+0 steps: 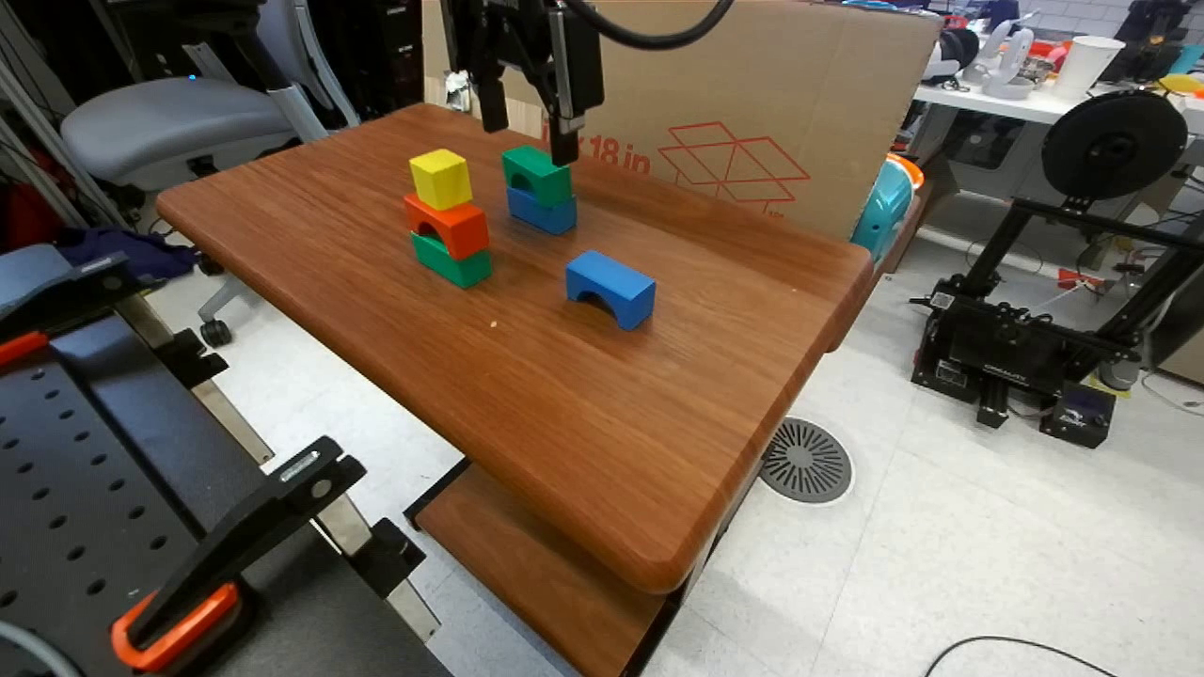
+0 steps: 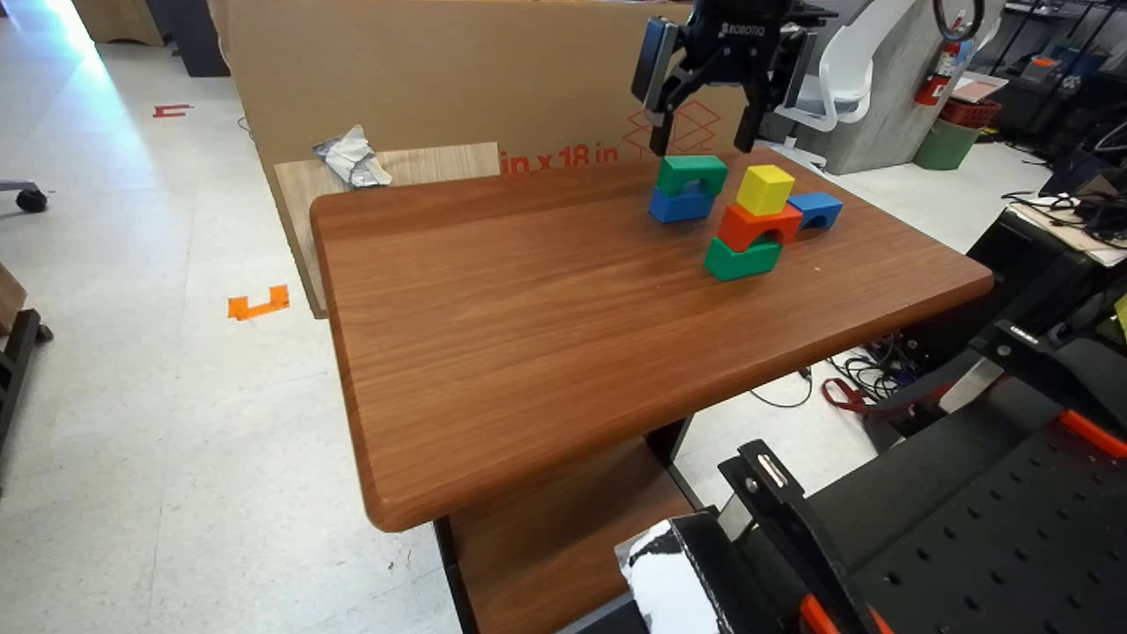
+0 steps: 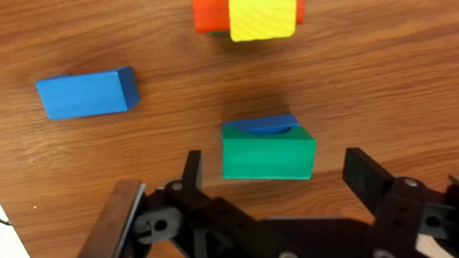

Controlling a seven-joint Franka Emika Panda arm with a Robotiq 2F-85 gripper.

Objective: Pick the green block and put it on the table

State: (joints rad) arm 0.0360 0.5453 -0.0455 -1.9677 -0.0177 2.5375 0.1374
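Observation:
A green arch block (image 1: 531,165) lies on a blue block (image 1: 541,212) on the reddish-brown table (image 1: 564,404); the pair also shows in an exterior view (image 2: 682,169). A second, solid green block (image 1: 450,263) lies under an orange arch (image 1: 458,228) with a yellow cube (image 1: 440,179) on top. Of the green blocks in view only the one on the blue block is arch-shaped; no small dark green cube shows. My gripper (image 1: 529,141) is open and empty, above the green-on-blue stack. In the wrist view the green arch (image 3: 268,158) shows between the spread fingers (image 3: 273,157), not touched.
A lone blue arch (image 1: 611,282) stands on the table, at left in the wrist view (image 3: 82,93). The yellow-orange-green stack (image 2: 748,224) stands close to the green-on-blue stack. A tall cardboard box (image 2: 440,79) borders the table's far side. A black perforated platform with clamps (image 1: 235,564) stands opposite.

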